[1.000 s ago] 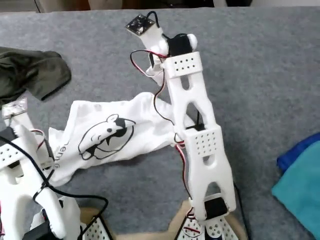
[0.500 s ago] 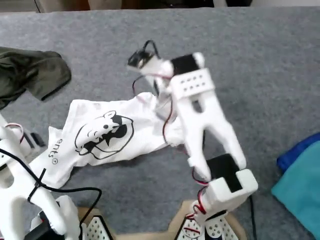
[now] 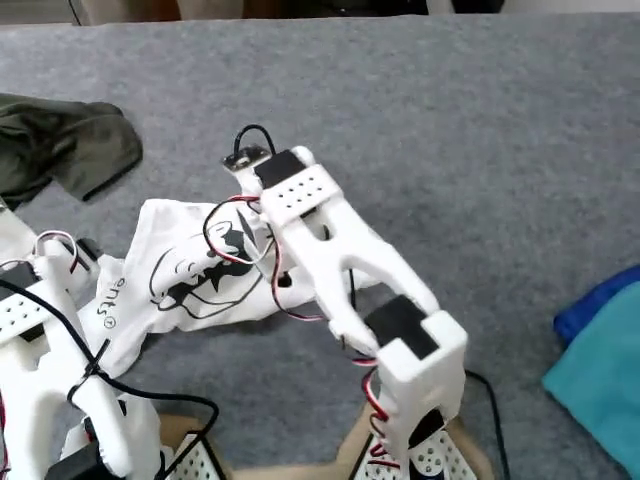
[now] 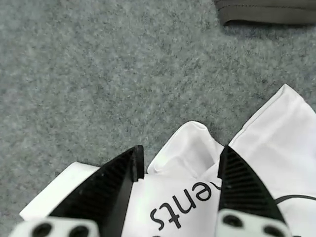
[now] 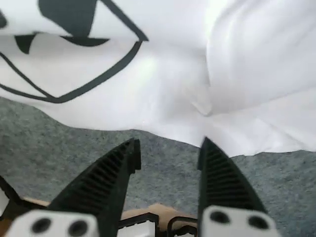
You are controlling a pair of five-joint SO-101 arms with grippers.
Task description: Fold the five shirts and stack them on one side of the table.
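Observation:
A white shirt (image 3: 175,275) with a black animal print lies crumpled on the grey table (image 3: 480,150), left of centre. My right arm (image 3: 330,250) stretches from the front edge over the shirt's right part. In the right wrist view my right gripper (image 5: 168,145) is open just above the white shirt's (image 5: 148,74) hem, holding nothing. My left arm (image 3: 40,330) stands at the front left. My left gripper (image 4: 180,163) is open low over the white shirt's (image 4: 197,197) lettered corner, a small fold of cloth lying between its fingers (image 4: 118,180).
A dark olive shirt (image 3: 60,150) lies bunched at the far left, its edge also seen as the olive shirt (image 4: 266,12) in the left wrist view. Teal and blue shirts (image 3: 600,370) lie at the right edge. The far and right table is bare grey felt.
My right arm has swung left and drawn back, now lying over the white shirt. My left arm shifted slightly toward the shirt's corner.

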